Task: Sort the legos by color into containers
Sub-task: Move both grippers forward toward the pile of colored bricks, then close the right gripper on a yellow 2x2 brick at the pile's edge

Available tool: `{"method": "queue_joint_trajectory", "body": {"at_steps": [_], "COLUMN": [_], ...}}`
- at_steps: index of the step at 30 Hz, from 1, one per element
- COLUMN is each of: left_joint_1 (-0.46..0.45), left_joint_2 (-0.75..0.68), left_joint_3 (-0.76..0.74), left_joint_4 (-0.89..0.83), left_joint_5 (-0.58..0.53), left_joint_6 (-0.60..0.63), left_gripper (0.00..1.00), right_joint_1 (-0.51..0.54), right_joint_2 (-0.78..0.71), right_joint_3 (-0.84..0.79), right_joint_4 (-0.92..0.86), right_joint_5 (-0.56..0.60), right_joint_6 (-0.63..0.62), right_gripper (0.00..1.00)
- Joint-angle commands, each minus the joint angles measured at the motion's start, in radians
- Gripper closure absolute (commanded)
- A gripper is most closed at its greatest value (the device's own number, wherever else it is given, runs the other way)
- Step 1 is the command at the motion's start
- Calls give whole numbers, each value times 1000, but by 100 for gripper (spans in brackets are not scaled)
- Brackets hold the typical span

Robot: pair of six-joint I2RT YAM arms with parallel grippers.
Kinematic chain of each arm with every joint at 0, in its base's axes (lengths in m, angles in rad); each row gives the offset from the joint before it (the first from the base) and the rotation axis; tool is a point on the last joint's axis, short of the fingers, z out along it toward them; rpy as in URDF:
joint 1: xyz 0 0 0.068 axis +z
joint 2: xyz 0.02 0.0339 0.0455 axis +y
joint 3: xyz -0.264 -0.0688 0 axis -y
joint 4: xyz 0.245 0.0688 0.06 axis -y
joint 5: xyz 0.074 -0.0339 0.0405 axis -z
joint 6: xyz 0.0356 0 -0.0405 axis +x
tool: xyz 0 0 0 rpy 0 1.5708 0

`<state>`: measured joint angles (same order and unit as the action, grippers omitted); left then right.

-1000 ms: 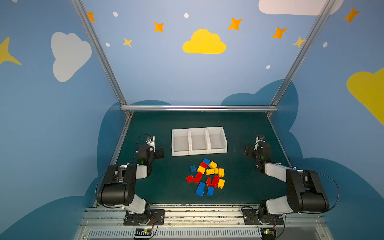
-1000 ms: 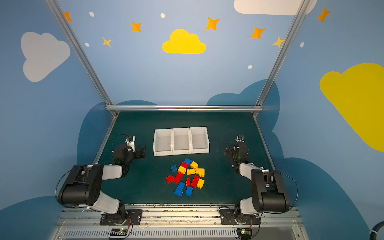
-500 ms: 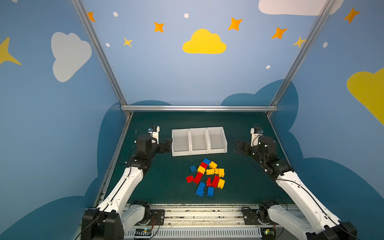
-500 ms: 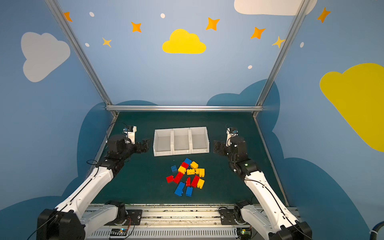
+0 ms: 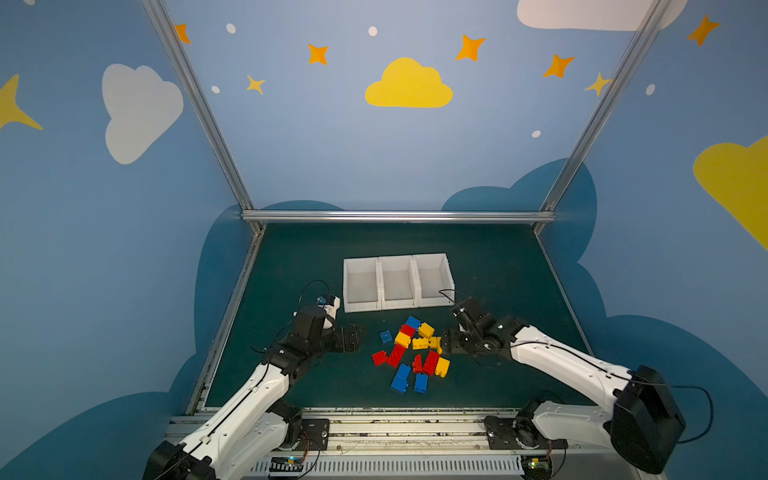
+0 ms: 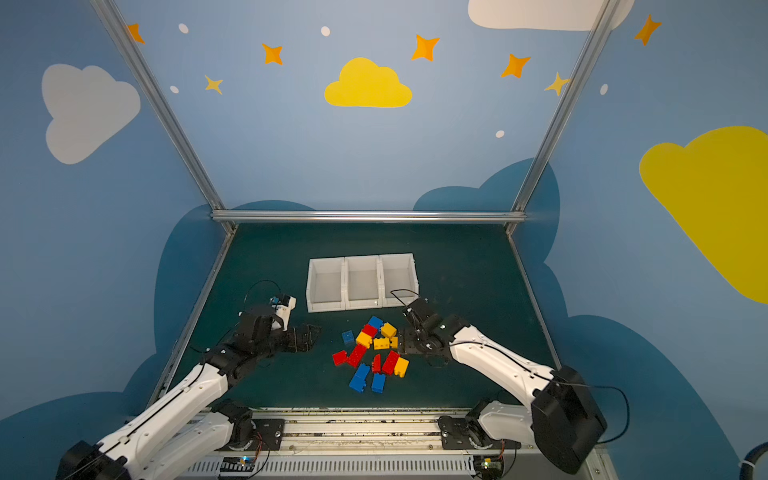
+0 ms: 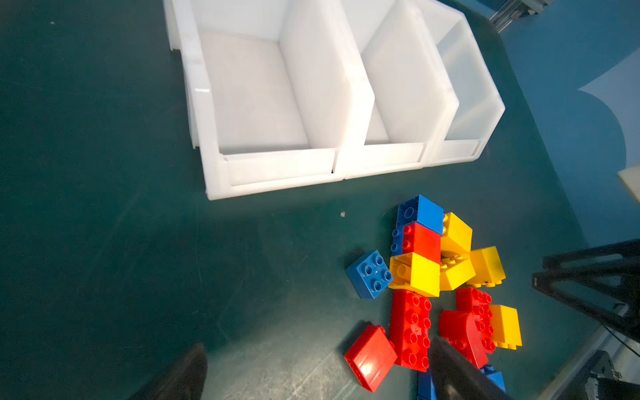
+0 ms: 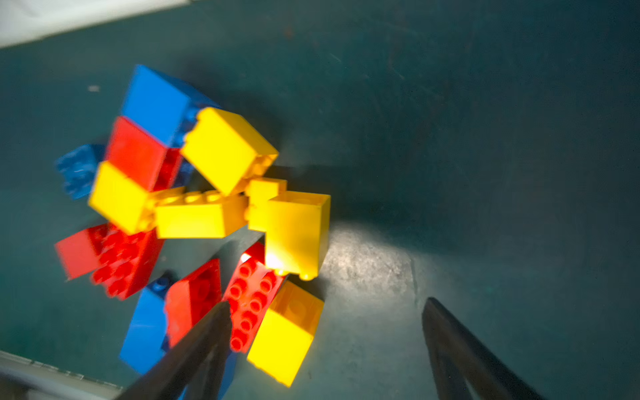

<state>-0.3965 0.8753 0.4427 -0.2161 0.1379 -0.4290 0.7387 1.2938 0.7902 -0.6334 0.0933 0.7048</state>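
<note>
Inward, both arms angled low at legos; left pincer spread wide; right pincer parted (empty) beside them.

A robot test booth: blue walls with painted clouds and stars, metal bars, two white robot arms.

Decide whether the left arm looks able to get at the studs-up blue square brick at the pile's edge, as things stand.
Probably yes. The blue square brick sits on the side of the pile facing the left arm, whose open jaws are close, with only bare mat between.
</note>
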Motion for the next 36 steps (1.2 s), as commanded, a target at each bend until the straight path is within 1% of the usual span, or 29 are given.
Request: {"method": "queue_joint_trajectory", "body": {"at_steps": [1, 6, 9, 11, 15, 16, 19, 22, 24, 27, 29, 36], "left_joint_1": [-19, -50, -67, -75, -86, -89, -93, -96, -97, -99, -99, -99], "left_joint_2": [-6, 11, 18, 21, 28, 29, 29, 24, 23, 16, 15, 13], "left_joint_3": [-11, -16, -23, -31, -39, -39, -40, -49, -55, -58, -60, -65], "left_joint_4": [0, 1, 7, 17, 27, 27, 27, 29, 32, 31, 32, 32], "left_joint_5": [-5, 5, 0, 0, -3, -3, -7, -12, -13, -16, -20, -23], "left_joint_6": [-43, -62, -75, -86, -98, -98, -99, -103, -106, -108, -109, -114], "left_gripper": [1, 1, 1, 1, 1, 1, 1, 1, 1, 1, 1, 1], "right_joint_1": [7, 13, 16, 16, 16, 16, 17, 17, 19, 23, 25, 27], "right_joint_2": [66, 144, 167, 185, 222, 230, 252, 274, 288, 297, 294, 256], "right_joint_3": [73, 89, 96, 104, 113, 115, 122, 131, 143, 160, 166, 185], "right_joint_4": [-40, 23, 36, 34, 25, 21, 11, 15, 13, 0, -2, -38], "right_joint_5": [11, -40, -50, -52, -47, -41, -28, -24, -27, -19, -17, 4], "right_joint_6": [47, 49, 45, 44, 56, 62, 72, 74, 73, 74, 71, 67], "right_gripper": [21, 31, 34, 37, 46, 46, 49, 54, 58, 66, 69, 73]}}
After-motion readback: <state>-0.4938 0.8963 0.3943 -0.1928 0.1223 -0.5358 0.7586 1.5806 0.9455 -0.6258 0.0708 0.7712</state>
